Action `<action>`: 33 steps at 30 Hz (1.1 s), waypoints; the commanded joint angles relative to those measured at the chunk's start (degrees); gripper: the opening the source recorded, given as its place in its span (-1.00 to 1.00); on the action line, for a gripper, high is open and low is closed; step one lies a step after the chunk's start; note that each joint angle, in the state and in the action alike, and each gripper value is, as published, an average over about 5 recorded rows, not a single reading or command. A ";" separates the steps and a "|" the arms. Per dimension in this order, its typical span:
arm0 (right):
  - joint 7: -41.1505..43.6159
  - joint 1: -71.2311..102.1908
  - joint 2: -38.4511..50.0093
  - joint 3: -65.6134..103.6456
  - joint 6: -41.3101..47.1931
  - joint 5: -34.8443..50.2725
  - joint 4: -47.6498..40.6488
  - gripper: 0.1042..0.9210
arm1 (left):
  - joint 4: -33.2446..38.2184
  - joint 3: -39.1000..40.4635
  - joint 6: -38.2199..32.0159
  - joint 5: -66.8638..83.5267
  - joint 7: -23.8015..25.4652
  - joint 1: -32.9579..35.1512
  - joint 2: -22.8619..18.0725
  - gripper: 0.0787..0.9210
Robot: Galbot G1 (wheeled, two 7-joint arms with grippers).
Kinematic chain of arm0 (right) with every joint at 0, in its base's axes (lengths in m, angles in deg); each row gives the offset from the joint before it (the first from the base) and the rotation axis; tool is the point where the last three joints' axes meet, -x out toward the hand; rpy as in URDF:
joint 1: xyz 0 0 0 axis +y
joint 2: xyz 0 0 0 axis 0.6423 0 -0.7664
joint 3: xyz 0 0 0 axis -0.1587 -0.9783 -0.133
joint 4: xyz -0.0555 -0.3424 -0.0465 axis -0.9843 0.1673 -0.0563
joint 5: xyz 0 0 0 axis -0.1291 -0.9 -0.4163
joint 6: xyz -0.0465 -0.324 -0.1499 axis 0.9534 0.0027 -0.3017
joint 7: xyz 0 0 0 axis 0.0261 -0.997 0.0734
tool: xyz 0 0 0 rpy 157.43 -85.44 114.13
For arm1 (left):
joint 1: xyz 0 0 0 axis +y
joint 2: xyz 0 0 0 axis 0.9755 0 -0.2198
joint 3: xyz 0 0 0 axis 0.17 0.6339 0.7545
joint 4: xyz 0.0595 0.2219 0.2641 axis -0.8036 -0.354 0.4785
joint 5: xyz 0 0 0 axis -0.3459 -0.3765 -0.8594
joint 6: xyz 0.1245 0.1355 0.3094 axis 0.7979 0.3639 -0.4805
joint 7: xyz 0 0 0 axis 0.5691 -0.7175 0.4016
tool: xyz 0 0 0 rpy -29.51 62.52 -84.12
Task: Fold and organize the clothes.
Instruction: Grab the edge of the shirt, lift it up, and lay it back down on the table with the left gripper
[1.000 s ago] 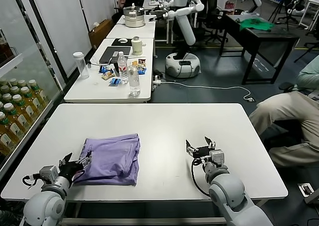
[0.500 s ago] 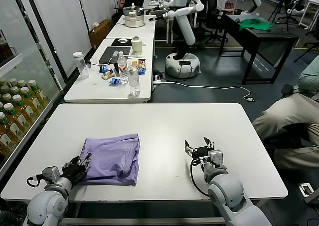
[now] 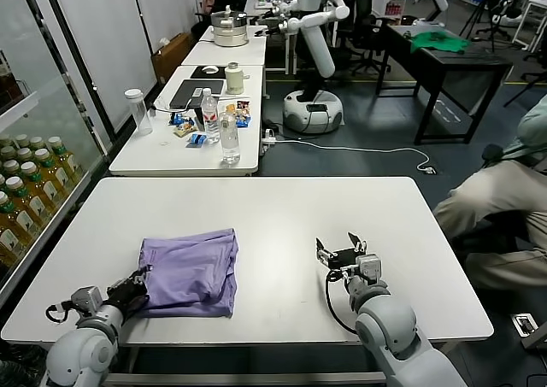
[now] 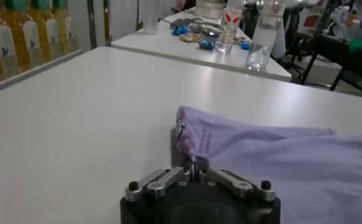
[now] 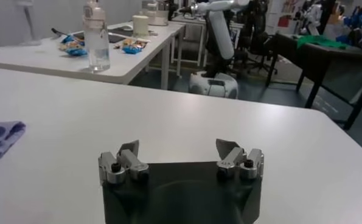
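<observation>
The lavender T-shirt (image 3: 192, 272) lies folded into a rough rectangle on the white table (image 3: 282, 208), left of centre near the front edge. My left gripper (image 3: 137, 282) is at the middle of the shirt's left edge. In the left wrist view the left gripper (image 4: 193, 163) has its fingers closed together on the edge of the T-shirt (image 4: 278, 158). My right gripper (image 3: 340, 250) is held open and empty above the table to the right of the shirt. In the right wrist view the right gripper (image 5: 177, 149) has its fingers wide apart, and a corner of the T-shirt (image 5: 1, 137) shows far off.
A second white table (image 3: 184, 152) behind holds water bottles (image 3: 230, 137), a laptop and snacks. A cabinet of drink bottles (image 3: 26, 190) stands to the left. A seated person (image 3: 504, 199) is at the right. A green cloth (image 3: 440, 41) lies on a far dark table.
My left gripper has closed on the middle of the shirt's left edge, where its fingers were apart before. The shirt's left edge has shifted slightly. The right gripper has stayed nearly still.
</observation>
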 commanded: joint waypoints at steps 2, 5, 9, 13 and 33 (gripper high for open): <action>0.16 -0.21 0.28 0.31 0.01 0.16 0.33 0.76 | 10.67 -22.96 1.10 -3.78 6.03 3.95 7.16 -0.97; 0.34 -0.07 0.07 0.37 -0.01 0.11 0.24 0.76 | 10.78 -31.74 2.70 -3.97 10.87 5.47 10.44 -0.97; 0.47 0.17 -0.20 0.26 -0.01 -0.01 0.15 0.76 | 11.00 -33.82 3.45 -3.48 13.13 5.19 13.17 -0.97; 0.55 0.23 -0.34 0.28 -0.01 -0.14 0.15 0.76 | 16.10 -23.45 3.46 -2.09 11.76 4.49 10.78 -0.97; 0.82 1.25 0.31 1.15 0.00 -1.09 0.50 0.76 | 27.19 17.22 -8.04 -22.89 9.64 -2.21 -9.59 -0.56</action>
